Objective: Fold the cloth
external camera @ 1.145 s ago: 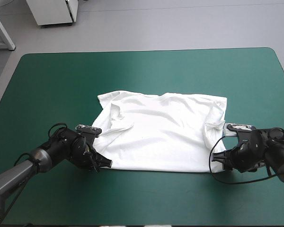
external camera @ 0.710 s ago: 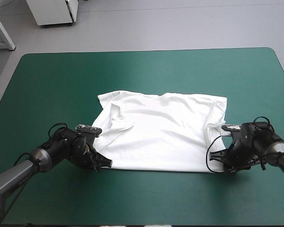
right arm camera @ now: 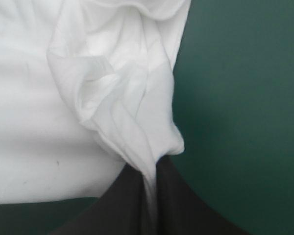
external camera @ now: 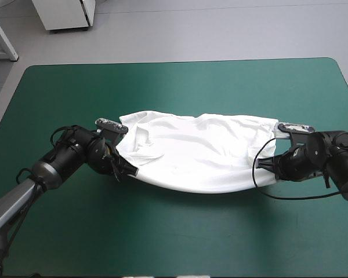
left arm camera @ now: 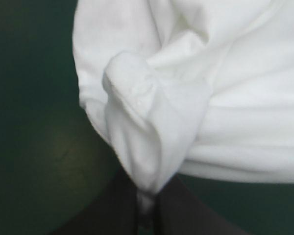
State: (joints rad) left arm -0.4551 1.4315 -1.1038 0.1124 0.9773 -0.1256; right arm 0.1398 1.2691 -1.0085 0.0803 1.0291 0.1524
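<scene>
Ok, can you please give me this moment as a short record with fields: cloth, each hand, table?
cloth: white T-shirt, near edge lifted, sagging between the two hands
left hand: shut on the T-shirt, at its near left corner
right hand: shut on the T-shirt, at its near right corner
table: teal-green cover, far edge of the T-shirt resting on it

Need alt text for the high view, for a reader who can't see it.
A white T-shirt is held by its two near corners, the left gripper shut on one and the right gripper on the other, so its near edge sags between them above the teal-green table. Its far part lies on the table.
</scene>
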